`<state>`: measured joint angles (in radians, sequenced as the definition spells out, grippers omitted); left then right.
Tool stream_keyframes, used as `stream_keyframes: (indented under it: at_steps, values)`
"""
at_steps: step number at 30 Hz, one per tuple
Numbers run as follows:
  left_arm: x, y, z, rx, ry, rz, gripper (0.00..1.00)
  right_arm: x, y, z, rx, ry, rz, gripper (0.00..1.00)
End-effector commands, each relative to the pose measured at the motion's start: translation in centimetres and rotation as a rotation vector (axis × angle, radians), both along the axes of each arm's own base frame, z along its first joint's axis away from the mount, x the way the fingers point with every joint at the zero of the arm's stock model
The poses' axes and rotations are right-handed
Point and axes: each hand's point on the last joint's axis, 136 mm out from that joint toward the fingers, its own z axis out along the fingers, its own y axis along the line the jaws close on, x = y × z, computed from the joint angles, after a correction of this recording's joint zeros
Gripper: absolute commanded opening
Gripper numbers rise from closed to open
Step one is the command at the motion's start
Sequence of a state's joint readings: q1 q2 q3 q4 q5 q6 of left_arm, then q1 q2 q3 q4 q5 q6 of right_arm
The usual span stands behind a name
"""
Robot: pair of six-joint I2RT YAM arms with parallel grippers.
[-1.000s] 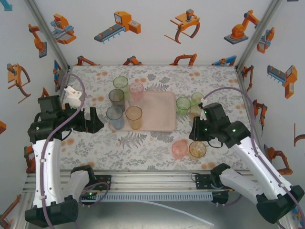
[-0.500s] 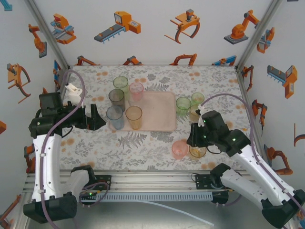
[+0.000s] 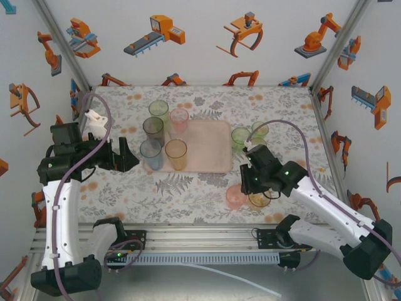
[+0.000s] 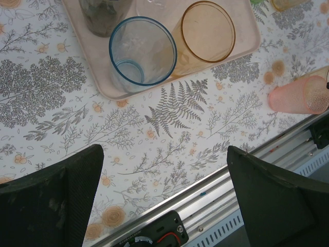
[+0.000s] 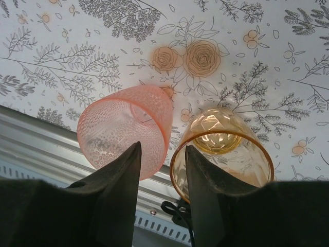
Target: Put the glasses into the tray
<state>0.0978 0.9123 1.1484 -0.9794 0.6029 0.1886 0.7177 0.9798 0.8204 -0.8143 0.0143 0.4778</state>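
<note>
Pink glass (image 5: 123, 126) just beside right end effector (image 5: 162, 150)

Table (image 5: 103, 62) white, printed with grey ferns and orange roses. Tray (image 3: 210, 147) plain pale pink. Blue glass (image 4: 142, 54) and orange glass (image 4: 208, 32) clear-tinted; pink glass (image 5: 126, 128) dimpled all over; amber glass (image 5: 221, 149) faceted; green glass (image 3: 240, 138) pale. Walls (image 3: 207, 56) white with orange robot drawings

bright, even, diffuse light from overhead; shadows on the desk (image 3: 188, 188) are faint and soft-edged. a few small, mild glints inside the amber glass (image 5: 218, 136) in the right wrist view. top view is crisp; the dark foreground in both wrist views is slightly soft.
</note>
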Motion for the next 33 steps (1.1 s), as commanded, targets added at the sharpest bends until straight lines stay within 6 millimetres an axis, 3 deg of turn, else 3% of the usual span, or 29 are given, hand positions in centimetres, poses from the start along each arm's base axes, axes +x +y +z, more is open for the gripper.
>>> stream_keyframes:
  at_steps: [1,20,33]
  values:
    - [0.0,-0.4,0.9,-0.013,-0.03,-0.013,0.97,1.3,0.7,1.4,0.002,-0.072,0.011,0.41]
    - [0.0,-0.4,0.4,-0.006,-0.024,-0.016,0.97,1.8,2.3,-0.5,-0.021,-0.051,0.073,0.41]
    - [-0.1,-0.4,0.2,0.001,-0.028,-0.017,0.97,1.7,3.2,-1.7,-0.047,-0.016,0.115,0.35]
